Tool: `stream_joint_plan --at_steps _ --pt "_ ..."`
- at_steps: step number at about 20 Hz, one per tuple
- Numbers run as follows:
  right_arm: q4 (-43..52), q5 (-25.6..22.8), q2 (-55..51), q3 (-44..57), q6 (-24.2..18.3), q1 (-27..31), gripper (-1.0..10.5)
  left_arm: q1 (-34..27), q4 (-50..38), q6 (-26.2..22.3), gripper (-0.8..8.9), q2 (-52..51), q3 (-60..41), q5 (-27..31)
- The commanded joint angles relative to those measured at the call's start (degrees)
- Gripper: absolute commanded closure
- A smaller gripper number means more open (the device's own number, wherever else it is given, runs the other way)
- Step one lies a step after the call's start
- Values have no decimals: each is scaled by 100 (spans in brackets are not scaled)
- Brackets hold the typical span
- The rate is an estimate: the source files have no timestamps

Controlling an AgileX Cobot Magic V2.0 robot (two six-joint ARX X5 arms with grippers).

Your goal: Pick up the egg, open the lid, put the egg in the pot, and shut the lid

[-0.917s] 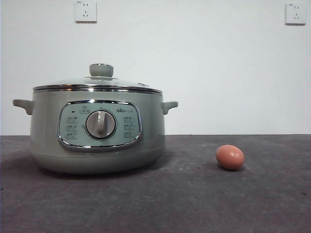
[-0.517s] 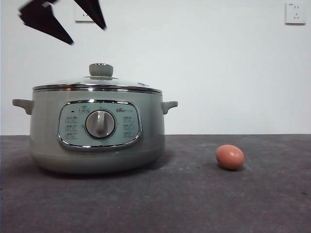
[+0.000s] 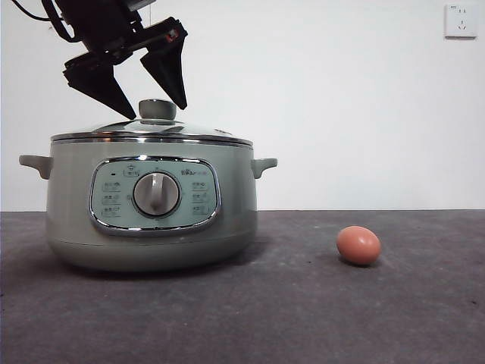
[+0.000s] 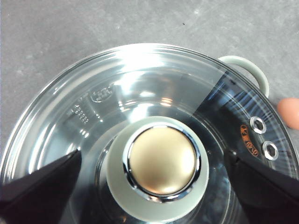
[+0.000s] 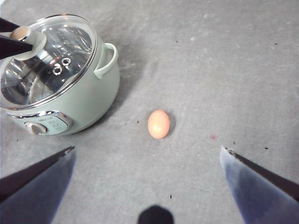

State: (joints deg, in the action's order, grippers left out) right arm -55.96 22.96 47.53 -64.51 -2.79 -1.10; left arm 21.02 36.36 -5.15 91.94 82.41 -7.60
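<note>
Grey table, white wall: pot [image 3: 151,205] with lid [image 3: 151,133] on, egg [image 3: 358,245] lying well apart beside it.
Left gripper [image 3: 155,102] hangs spread over the lid's knob [image 3: 158,109]; right gripper [image 5: 147,156], jaws wide, hovers high above the egg.

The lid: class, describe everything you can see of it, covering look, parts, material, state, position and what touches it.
The lid is a round dome of clear glass with a shiny chrome rim. At its centre stands a pale green knob with a metal top, and two small metal-ringed vent holes sit near the edge. It lies flat and closed on the pot. The left gripper hangs open around the knob, one jaw on each side, not gripping it.
</note>
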Motion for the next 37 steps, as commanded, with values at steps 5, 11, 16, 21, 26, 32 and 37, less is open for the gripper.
stream_joint_plan --at_steps 5,11,16,21,26,32,37 --pt "20 22 0 -15 4 -7 380 11 24 -44 294 125 -2 -55" --pt "17 22 0 -15 17 -7 380 63 24 61 446 181 -2 -153" --pt "-24 20 4 -15 15 -7 380 63 127 63 634 179 -2 -160" --pt "-61 20 63 -15 15 -7 380 63 225 61 829 149 -2 -160" --pt "-66 20 138 -15 17 -7 380 63 212 59 822 -35 72 -160" --pt "-33 17 332 -15 15 -7 380 61 223 61 822 -619 455 -160" --pt "306 22 815 -15 52 -61 381 -26 452 61 822 -1504 599 -155"
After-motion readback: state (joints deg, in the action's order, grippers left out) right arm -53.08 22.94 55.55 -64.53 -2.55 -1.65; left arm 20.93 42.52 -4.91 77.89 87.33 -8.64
